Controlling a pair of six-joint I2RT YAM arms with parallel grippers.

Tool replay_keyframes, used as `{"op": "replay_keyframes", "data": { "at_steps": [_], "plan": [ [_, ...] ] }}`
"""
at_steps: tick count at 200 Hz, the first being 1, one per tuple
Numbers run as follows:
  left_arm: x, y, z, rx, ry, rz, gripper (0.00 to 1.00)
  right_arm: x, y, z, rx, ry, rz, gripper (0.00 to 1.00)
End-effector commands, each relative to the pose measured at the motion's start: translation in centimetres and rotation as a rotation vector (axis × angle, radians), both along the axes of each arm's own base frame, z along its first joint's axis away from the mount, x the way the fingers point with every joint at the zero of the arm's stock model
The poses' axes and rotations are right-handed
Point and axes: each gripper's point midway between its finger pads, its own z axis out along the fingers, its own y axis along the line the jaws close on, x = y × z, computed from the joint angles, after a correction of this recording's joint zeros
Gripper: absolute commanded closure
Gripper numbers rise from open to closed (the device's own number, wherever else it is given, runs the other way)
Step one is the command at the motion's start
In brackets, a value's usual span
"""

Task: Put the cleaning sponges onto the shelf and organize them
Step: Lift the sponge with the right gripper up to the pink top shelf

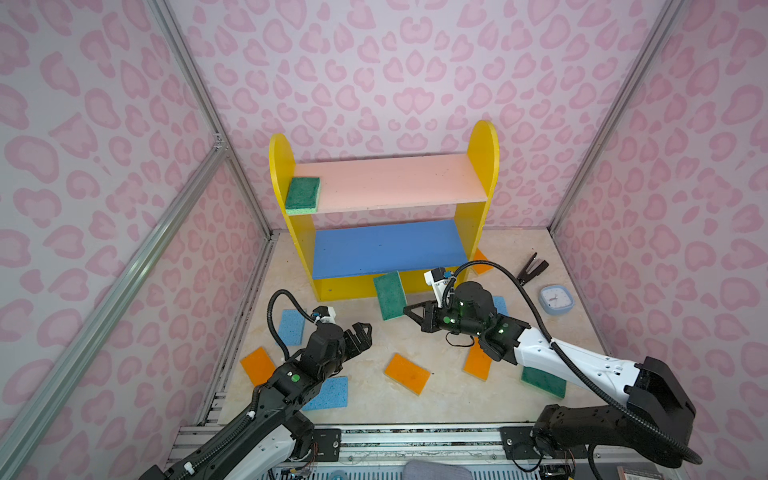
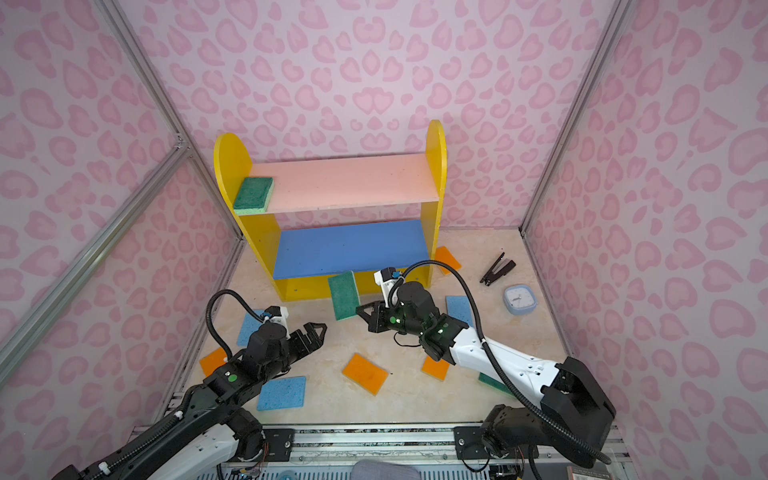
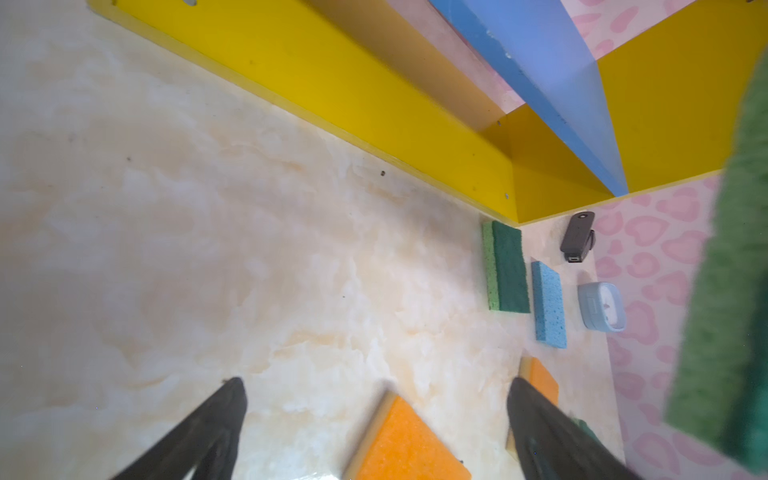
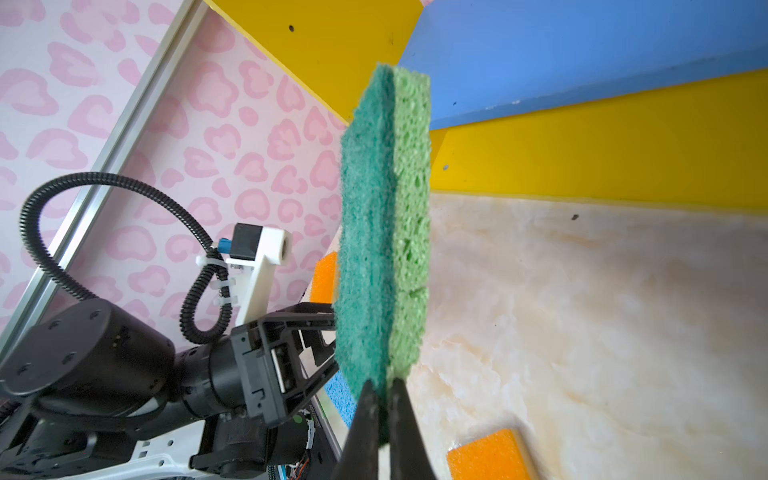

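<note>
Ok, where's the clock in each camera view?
Top view: clock near the right wall, just in front of the stapler.
Top view: clock in the same spot, stapler just behind it.
Left wrist: clock against the pink wall, beside a blue sponge.
Right wrist: not in it.
Landmark: the stapler next to the clock, seen in both top views and the left wrist view.

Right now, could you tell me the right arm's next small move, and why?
Probably raise the right gripper toward the pink board: it is shut on a green sponge, low by the shelf, and a second green sponge lies up there.
</note>
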Motion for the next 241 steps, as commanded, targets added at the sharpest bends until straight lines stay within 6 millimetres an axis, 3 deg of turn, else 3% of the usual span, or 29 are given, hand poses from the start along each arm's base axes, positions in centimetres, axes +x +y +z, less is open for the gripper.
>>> {"op": "replay_keyframes", "data": {
  "at_steps": [1,75,140,187,241],
  "plan": [
    [0.0,1.1,-0.4,0.035,-0.009,0.033,0.01,0.5,-0.5,0.4,-0.061,-0.034,-0.015,0.94],
    [0.1,1.8,-0.4,0.044,-0.027,0.061,0.02,3.3,2.3,12.3,0.09,-0.17,-0.042,0.93],
    [0.0,1.8,-0.6,0.03,-0.043,0.059,0.02,6.5,6.6,20.0,0.156,-0.224,-0.074,0.95],
    [-0.4,2.0,-0.8,0.02,-0.048,0.053,0.02,9.5,10.5,21.8,0.205,-0.198,-0.086,0.88],
    [-0.7,2.0,-1.1,0.017,-0.045,0.047,0.02,11.6,13.8,22.4,0.257,-0.184,-0.09,0.88]
  ]
}}
